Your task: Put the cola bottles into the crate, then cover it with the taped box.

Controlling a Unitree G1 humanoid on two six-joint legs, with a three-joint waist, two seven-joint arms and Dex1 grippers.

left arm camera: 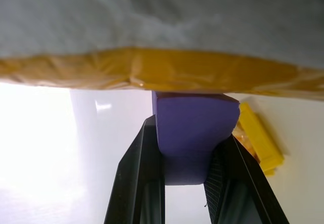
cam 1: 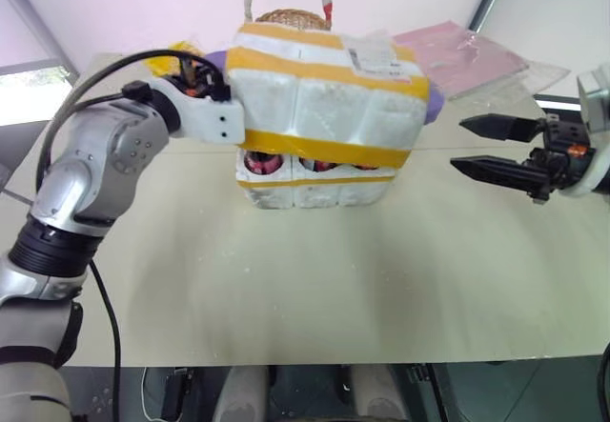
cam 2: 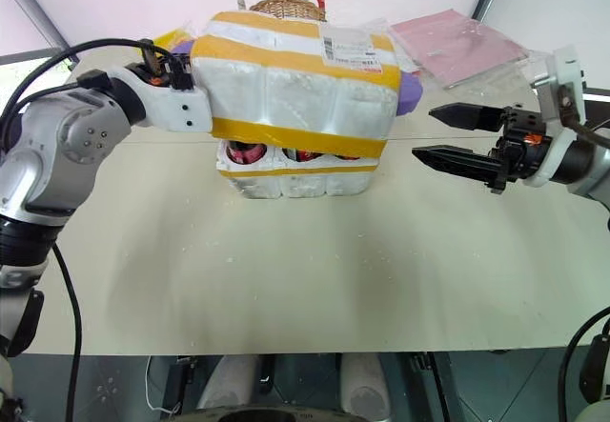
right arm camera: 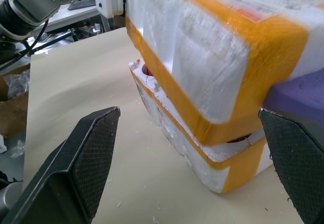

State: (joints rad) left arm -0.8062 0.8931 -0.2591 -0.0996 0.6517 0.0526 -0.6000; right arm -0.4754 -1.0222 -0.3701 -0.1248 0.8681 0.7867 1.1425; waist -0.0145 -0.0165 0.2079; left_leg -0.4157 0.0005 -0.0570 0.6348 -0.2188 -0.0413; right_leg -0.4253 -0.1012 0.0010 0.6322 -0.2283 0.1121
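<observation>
Taped box (cam 1: 329,93): large white foam, broad yellow bands, shipping label on top, purple end pieces; held tilted over the crate (cam 1: 315,186), its right side lower.
Crate: low white foam, yellow band, on the desk (cam 1: 315,289).
Cola bottles (cam 1: 264,163): red caps visible in the crate's wells (count cannot be told).
Left gripper (left arm camera: 195,178): jaws clamped on the box's purple left end piece.
Right gripper (cam 1: 477,146): jaws apart, empty, just right of the box.
Wicker basket (cam 1: 291,17): behind the box.
</observation>
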